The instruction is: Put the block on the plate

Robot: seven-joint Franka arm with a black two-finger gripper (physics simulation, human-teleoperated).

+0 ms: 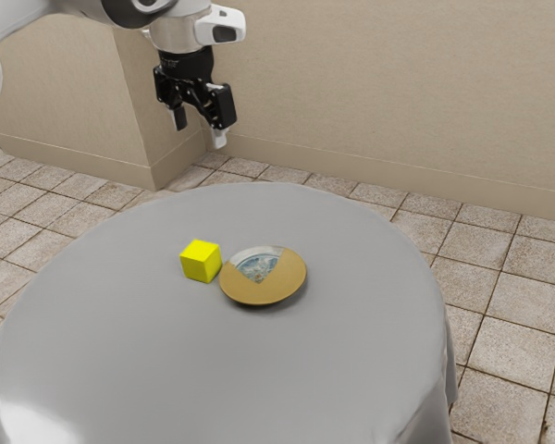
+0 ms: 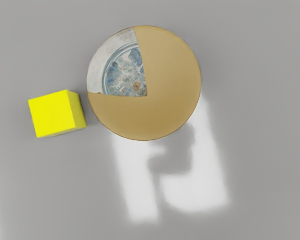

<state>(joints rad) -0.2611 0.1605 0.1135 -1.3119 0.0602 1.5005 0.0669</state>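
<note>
"Hanging empty, the tool (image 1: 200,131) has its fingers wide apart, nothing between them. It's well above the table (image 1: 148,361)."

"And the block (image 1: 201,262)?"

"Well below the tool, resting on the table, free of its grasp."

"The plate (image 1: 289,281)?"

"Also far below the tool, just beside the block; the wrist view shows a narrow gap between them."

"So how far along are we?"

"Hardly started, I'd say. The block isn't on the plate, nor even picked up. Left to do: bring the tool down around it, close, lift, shift the short way over the plate, lower and let go."
</note>
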